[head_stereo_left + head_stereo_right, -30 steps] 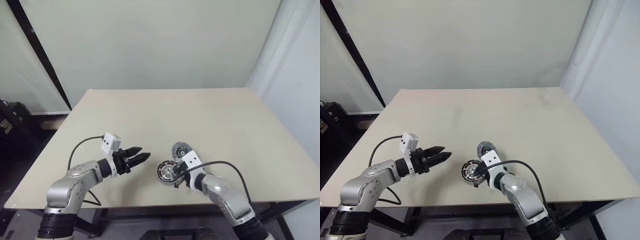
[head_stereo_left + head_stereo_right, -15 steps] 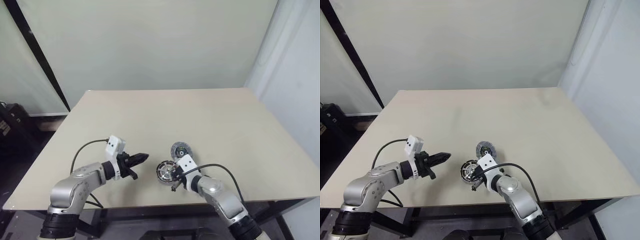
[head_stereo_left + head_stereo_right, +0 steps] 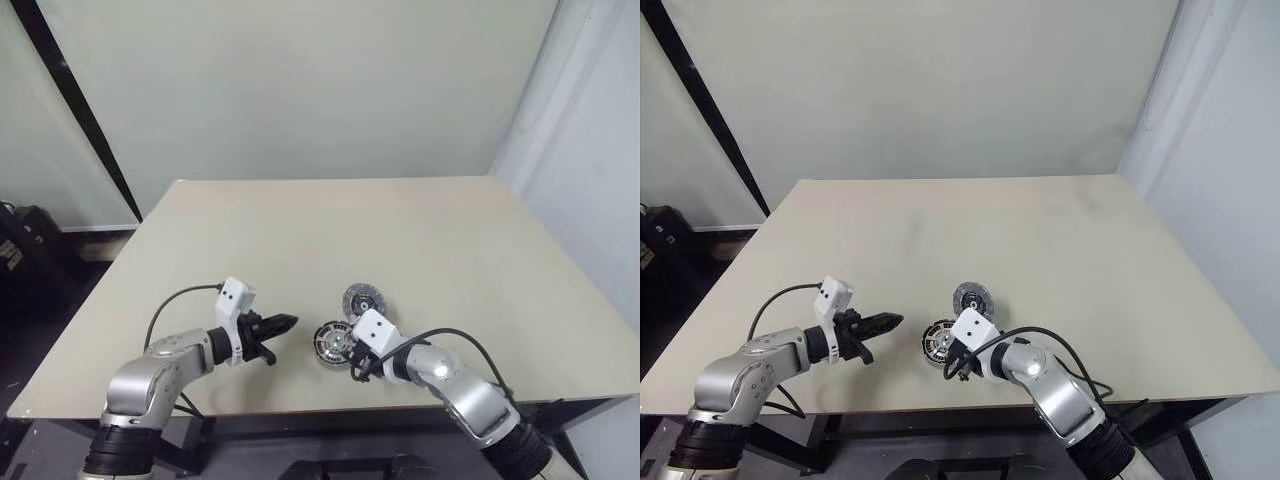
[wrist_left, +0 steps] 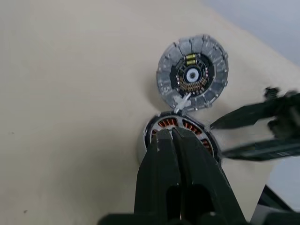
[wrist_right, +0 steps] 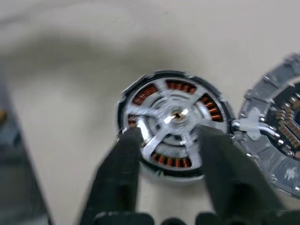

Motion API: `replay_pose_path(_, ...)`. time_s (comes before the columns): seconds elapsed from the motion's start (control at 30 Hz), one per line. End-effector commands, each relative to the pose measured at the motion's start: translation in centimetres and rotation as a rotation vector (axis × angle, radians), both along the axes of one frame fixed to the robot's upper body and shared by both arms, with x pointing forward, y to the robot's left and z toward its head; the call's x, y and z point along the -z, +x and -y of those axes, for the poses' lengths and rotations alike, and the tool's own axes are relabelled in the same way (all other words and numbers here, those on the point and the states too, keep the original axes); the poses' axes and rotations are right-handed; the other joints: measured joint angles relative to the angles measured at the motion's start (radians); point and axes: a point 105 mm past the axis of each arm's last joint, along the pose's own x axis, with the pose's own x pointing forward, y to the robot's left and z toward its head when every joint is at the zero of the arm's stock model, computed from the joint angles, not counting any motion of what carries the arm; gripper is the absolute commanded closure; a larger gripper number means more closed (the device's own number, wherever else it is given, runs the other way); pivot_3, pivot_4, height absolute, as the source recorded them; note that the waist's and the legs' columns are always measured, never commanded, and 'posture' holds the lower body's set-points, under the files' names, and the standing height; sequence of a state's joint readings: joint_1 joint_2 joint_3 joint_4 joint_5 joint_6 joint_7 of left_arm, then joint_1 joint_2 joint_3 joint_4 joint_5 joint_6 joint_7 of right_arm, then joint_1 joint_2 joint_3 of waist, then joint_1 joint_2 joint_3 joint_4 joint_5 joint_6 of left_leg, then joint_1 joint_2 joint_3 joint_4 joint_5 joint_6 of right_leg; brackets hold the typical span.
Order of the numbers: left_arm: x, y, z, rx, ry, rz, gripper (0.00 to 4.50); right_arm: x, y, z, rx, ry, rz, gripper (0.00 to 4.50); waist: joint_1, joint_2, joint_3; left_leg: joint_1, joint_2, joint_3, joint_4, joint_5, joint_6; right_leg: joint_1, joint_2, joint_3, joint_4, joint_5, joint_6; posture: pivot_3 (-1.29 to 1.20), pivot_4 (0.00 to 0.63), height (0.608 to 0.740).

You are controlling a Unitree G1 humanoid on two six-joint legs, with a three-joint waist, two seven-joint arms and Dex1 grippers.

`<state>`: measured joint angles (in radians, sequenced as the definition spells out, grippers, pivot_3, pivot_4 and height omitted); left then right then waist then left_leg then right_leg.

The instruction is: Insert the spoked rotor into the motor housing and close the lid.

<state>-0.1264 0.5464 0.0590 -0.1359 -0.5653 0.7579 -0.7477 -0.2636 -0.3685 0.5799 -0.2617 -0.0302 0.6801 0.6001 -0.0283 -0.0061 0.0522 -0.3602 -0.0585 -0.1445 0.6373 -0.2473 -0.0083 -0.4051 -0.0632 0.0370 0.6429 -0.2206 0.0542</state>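
Rotor and housing are sitting together near the front edge of the counter. The spoked rotor is lying inside the motor housing, its silver spokes spreading over the ring of copper-brown windings. The lid is lying flat just beside the housing, on the far side of it, with its dark centre facing up. A small white tab on the lid's edge is pointing at the housing and nearly touching it.

The right gripper is reaching over the near side of the housing. Its jaws are standing open, one black finger on each side of the rotor's middle, and they are not holding anything.

The left gripper is hanging a little to the left of the housing and pointing at it. Its jaws are pressed tight together with nothing between them. In the left wrist view its fingertips are covering part of the housing.
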Motion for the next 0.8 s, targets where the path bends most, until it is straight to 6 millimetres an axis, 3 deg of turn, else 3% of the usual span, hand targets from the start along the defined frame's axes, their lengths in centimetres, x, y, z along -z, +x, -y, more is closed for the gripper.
replay_pose_path(0.03, -0.7, 0.4, -0.1, 0.011, 0.008, 0.040, 4.50, -2.4, -0.7, -0.8, -0.099, -0.006, 0.015, 1.10, 0.000, 0.000, 0.000, 0.000, 0.000, 0.000, 0.000, 0.000, 0.000, 0.000, 0.000, 0.000, 0.000, 0.000, 0.000, 0.00, 0.000, 0.740)
replay_pose_path(0.13, -0.4, 0.4, -0.3, 0.008, 0.018, 0.032, 4.50, -2.7, -1.2, -0.7, -0.164, -0.077, 0.001, 0.02, 0.000, 0.000, 0.000, 0.000, 0.000, 0.000, 0.001, 0.000, 0.000, 0.000, 0.000, 0.000, 0.000, 0.000, 0.000, 0.00, 0.000, 0.740)
replay_pose_path(0.43, 0.7, 0.2, -1.4, -0.001, 0.092, 0.009, 4.50, -1.8, -1.5, -0.5, -0.331, -0.331, -0.012, 0.02, 0.001, 0.000, 0.000, 0.000, 0.000, -0.001, 0.001, 0.000, 0.000, 0.000, 0.000, -0.001, 0.000, 0.000, 0.000, 0.00, 0.000, 0.740)
replay_pose_path(0.8, 1.2, 0.0, -1.4, -0.008, 0.119, 0.006, 4.50, -0.1, 0.0, -1.2, -0.308, -0.402, -0.020, 0.02, 0.003, 0.000, 0.000, 0.000, 0.000, -0.002, 0.001, 0.000, 0.000, 0.000, -0.001, -0.002, 0.001, 0.001, 0.000, 0.00, 0.000, 0.740)
